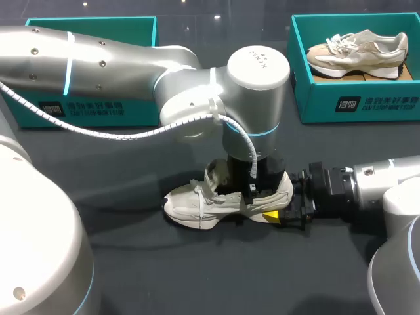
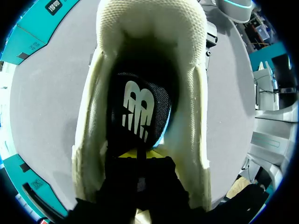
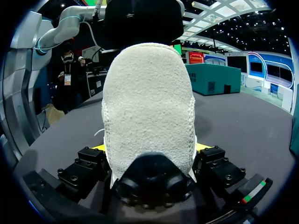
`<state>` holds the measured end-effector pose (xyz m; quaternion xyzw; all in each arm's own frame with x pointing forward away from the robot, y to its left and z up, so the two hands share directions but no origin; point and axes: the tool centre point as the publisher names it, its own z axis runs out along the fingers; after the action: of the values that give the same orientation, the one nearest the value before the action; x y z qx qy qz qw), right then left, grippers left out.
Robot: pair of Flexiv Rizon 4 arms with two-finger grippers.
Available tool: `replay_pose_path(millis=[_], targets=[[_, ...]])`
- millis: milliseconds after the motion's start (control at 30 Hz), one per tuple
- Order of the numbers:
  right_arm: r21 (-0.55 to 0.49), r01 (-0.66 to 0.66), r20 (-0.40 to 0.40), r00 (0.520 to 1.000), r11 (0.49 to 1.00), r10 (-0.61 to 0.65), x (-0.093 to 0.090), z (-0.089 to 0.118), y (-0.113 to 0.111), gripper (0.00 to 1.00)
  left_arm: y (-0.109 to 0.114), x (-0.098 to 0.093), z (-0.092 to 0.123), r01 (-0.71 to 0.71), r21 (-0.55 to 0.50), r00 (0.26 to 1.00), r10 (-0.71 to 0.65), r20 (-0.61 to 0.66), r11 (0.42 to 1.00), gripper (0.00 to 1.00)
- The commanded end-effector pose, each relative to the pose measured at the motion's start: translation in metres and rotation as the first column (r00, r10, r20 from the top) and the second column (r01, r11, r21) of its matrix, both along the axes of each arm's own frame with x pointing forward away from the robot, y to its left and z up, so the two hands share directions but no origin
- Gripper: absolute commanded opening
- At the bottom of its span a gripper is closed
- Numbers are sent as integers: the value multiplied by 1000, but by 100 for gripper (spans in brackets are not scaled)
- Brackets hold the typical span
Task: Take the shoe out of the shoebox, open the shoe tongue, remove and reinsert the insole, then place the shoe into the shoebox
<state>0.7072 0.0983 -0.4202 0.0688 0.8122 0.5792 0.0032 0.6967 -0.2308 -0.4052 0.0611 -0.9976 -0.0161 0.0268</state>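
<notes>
left tool (image 2: 138,156) down inside shoe (image 1: 197,205) | right tool (image 3: 149,151) clamps heel (image 3: 148,102)

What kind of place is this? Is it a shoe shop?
Probably not a shop, more likely a robot demo or test table. The left arm and right arm meet at one shoe on a dark table, with a teal shoebox behind.
</notes>
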Motion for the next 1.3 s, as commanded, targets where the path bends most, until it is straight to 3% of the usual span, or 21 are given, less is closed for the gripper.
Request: replay_pose_path(millis=[33, 400, 800, 1300], targets=[[-5, 0, -2, 1000, 1000, 0, 1, 0, 1, 0, -3, 11, -19, -1, -4, 1000, 0, -18, 1000, 0], [-5, 0, -2, 1000, 1000, 0, 1, 0, 1, 0, 7, -5, 2, 53, -119, 990, -68, -125, 991, 0], [-5, 0, -2, 1000, 1000, 0, 1, 0, 1, 0, 18, -17, 20, 2, -245, 985, -45, -169, 970, 0], [-5, 0, -2, 1000, 1000, 0, 1, 0, 1, 0, 38, 12, 29, -104, -382, 962, -5, -272, 918, 0]])
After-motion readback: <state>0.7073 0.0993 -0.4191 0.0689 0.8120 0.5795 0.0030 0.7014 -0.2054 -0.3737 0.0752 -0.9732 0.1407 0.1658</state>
